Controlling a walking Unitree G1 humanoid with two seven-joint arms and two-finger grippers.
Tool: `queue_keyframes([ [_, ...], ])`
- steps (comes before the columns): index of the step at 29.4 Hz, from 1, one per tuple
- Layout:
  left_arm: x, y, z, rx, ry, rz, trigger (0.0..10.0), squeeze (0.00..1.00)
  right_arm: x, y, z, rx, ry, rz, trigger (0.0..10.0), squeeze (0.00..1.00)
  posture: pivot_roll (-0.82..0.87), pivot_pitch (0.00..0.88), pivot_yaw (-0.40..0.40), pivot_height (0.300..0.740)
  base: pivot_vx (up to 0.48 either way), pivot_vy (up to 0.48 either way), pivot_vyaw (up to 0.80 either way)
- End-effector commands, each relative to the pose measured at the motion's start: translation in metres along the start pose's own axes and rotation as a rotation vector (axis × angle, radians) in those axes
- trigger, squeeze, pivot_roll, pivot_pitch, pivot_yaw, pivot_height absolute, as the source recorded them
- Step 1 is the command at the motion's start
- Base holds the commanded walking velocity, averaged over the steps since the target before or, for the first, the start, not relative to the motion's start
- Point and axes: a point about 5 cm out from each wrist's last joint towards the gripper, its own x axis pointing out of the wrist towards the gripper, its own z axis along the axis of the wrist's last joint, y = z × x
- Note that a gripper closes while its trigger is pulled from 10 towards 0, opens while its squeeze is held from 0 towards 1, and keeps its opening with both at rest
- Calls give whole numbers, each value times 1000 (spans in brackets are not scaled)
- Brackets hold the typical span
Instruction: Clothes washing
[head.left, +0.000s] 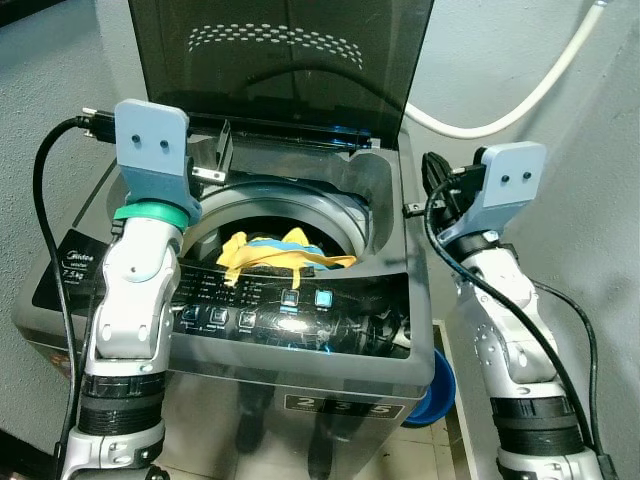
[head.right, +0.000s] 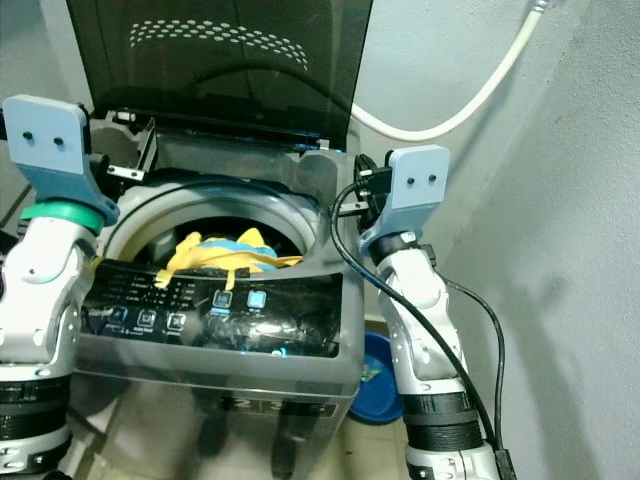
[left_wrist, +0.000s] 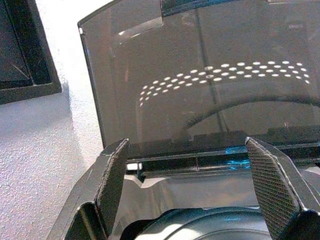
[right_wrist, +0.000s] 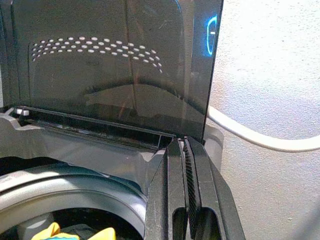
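Clothes (head.left: 270, 255) lie in the washing machine (head.left: 330, 375) drum, lid (head.left: 290, 50) upright behind. A basin (head.left: 440, 395) sits on the floor right of the machine; a hose (head.left: 520, 100) runs along the wall behind.

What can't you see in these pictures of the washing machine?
1. How many clothes are under the yellow and blue cloth: the drum rim and the control panel hide the rest in the eye views.
2. The panel's button labels: too small and glare-washed.
3. The blue bowl on the floor: half hidden behind the washing machine.
4. The white hose: both ends are cut off or hidden behind the lid.
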Motion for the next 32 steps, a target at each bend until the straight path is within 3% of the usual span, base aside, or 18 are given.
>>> queue_keyframes([
  [1, 1, -1, 0, -3, -3, 3, 10000, 0, 2, -2, 0, 0, -7, -18, 10000, 0, 120, 43, -27, 740, 0, 0, 0],
  [19, 3, -1, -3, -6, -2, 18, 10000, 0, 4, 1, -2, 0, 4, -27, 10000, 0, 101, 33, -36, 740, 0, 0, 0],
  [32, 4, -4, -6, -4, 2, 4, 10000, 0, 2, 1, -5, 0, 10, -24, 10000, 0, 87, 18, -30, 740, -318, 0, 0],
])
